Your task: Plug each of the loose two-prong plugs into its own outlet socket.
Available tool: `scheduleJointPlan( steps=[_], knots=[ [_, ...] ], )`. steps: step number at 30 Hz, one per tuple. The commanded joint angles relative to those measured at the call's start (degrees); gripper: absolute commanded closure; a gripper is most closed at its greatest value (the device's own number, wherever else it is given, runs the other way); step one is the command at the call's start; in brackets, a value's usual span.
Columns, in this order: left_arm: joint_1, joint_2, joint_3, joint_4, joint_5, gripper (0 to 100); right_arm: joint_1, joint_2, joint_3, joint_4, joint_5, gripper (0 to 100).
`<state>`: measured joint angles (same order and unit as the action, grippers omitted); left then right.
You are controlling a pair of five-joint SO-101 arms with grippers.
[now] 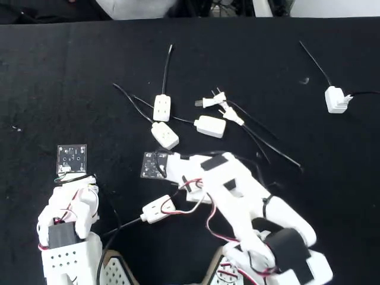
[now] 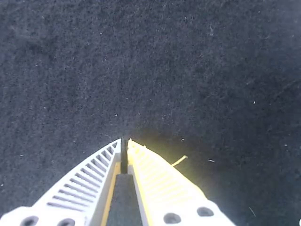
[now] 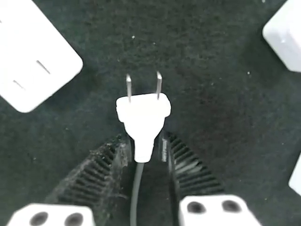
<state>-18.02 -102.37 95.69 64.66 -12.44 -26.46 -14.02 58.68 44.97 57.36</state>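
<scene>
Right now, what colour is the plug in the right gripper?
The plug is white; right wrist view shows it best.

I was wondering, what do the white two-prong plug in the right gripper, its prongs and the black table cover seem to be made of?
The white two-prong plug looks like moulded plastic: smooth, slightly glossy, with rounded edges. Its two prongs are thin, grey, shiny blades, so likely metal. The black table cover is probably felt or a similar cloth: matt, fuzzy and dotted with pale lint.

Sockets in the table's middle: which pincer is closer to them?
Right. The right pincer, closing on a plug, is just short of the sockets; the left pincer is far off to the side, over bare cloth.
</scene>
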Motion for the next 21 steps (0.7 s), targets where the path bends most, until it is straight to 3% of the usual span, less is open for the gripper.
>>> scheduleJointPlan(
  steps=[1, 9, 11, 16, 21],
  knots=[
    [0.6, -0.5, 0.1, -1.0, -0.5, 97, 1.8, 1.1, -3.0, 1.6, 0.5, 99.2],
    [0.6, -0.5, 0.1, -1.1, -0.5, 97, 1.6, -14.5, -2.9, 13.5, 0.2, 98.8],
    [0.6, -0.5, 0.0, -1.1, -0.5, 97, 1.6, -20.5, -2.9, 14.8, -3.7, 98.8],
    [0.4, -0.5, -0.6, -3.2, -0.5, 97, 1.8, -31.4, -2.8, 13.9, -12.0, 98.8],
    [0.5, -0.5, -8.7, -4.7, -0.4, 97, 1.4, -36.0, -0.7, 5.5, -20.5, 98.8]
  ],
)
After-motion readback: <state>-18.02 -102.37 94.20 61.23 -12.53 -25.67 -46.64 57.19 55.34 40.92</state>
